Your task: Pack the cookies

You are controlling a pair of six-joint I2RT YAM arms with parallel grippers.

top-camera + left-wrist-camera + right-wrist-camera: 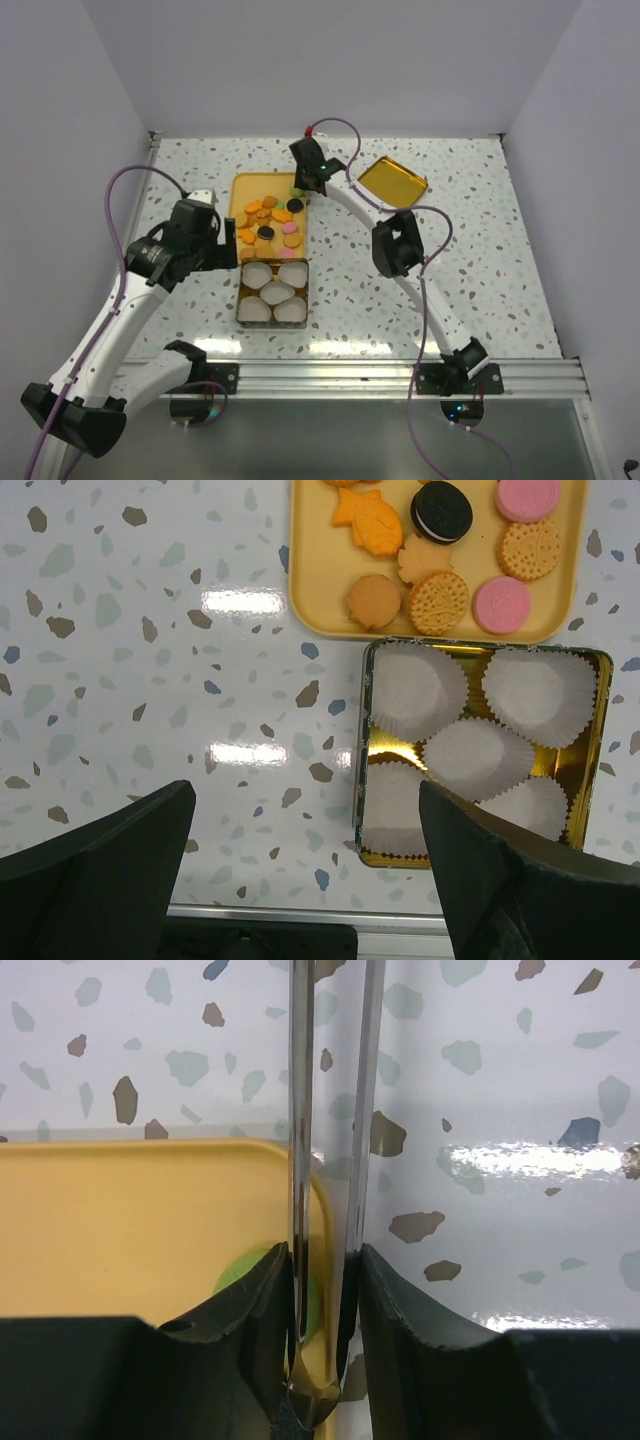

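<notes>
Nothing is packed yet: all cookies (268, 225) lie on the yellow tray (245, 185), the tin's (362, 760) paper cups (415, 685) sit empty, the left claw (305, 805) hangs wide apart over the counter (120, 680), and the right claw (325, 1285) clamps tongs (298, 1110) beside a green cookie (235, 1272).

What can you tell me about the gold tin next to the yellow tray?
The gold tin is a square, open box of shiny metal, as it looks, lying flat on the speckled table. Five white pleated paper cups fill it, all empty. Its far edge lies along the yellow tray; whether they touch is unclear. The left fingers hang clear of it.
</notes>
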